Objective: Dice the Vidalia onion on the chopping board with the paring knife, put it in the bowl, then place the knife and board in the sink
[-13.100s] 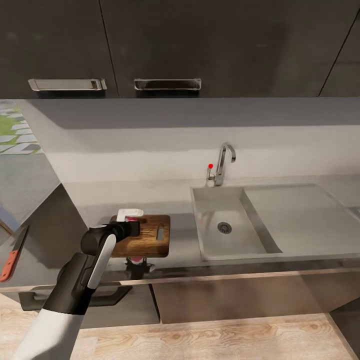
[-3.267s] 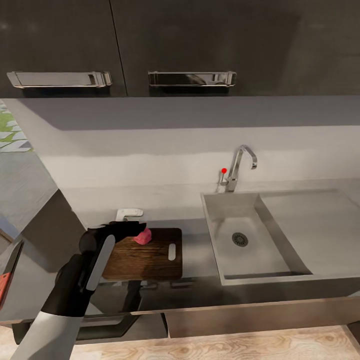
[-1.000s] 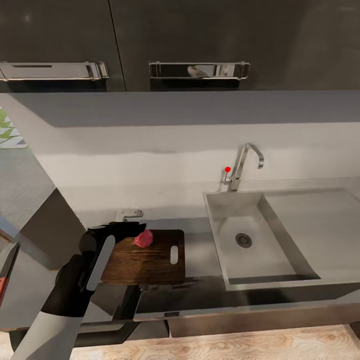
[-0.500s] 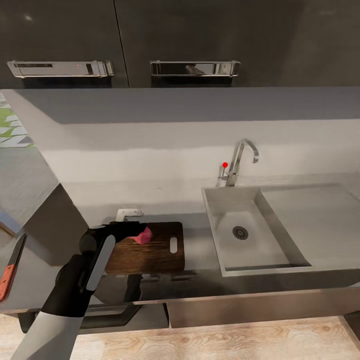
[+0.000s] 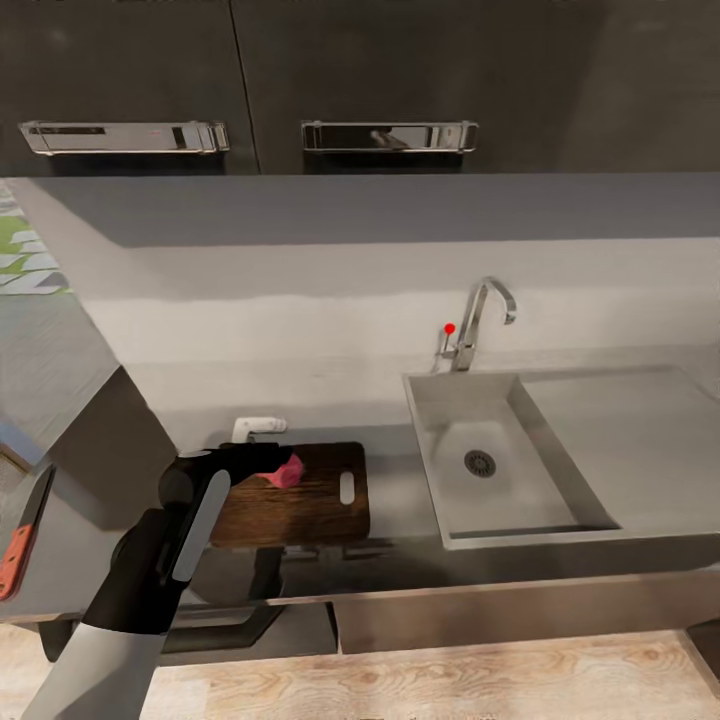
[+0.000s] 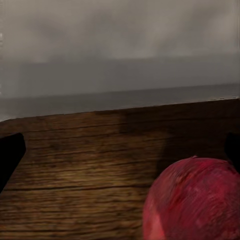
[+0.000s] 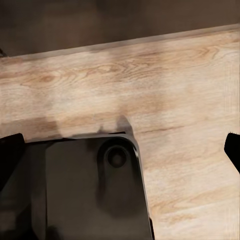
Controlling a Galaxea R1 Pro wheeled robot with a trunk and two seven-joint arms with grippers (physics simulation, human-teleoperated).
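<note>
The Vidalia onion (image 5: 289, 470), dark red here, lies on the brown chopping board (image 5: 310, 495) near its far left corner. My left gripper (image 5: 272, 459) hovers right at the onion. In the left wrist view the onion (image 6: 195, 202) rests on the board (image 6: 75, 170) between the dark fingertips (image 6: 10, 155), which stand wide apart, so the left gripper (image 6: 120, 155) is open. The paring knife (image 5: 22, 535) lies far left on the countertop (image 5: 395, 500). A white part of my left gripper peeks out behind the board. My right gripper (image 7: 120, 150) is open over the floor.
The sink (image 5: 500, 400) with its drain (image 5: 480, 463) and faucet (image 5: 478, 318) is right of the board, with a flat draining area further right. Dark upper cabinets (image 5: 400, 70) hang above. In the right wrist view a dark part of my base (image 7: 85, 190) sits on the light wood floor (image 7: 175, 85).
The whole picture has shifted and tilted slightly with the camera. The onion stays on the board beside my left gripper, and the arm keeps its pose.
</note>
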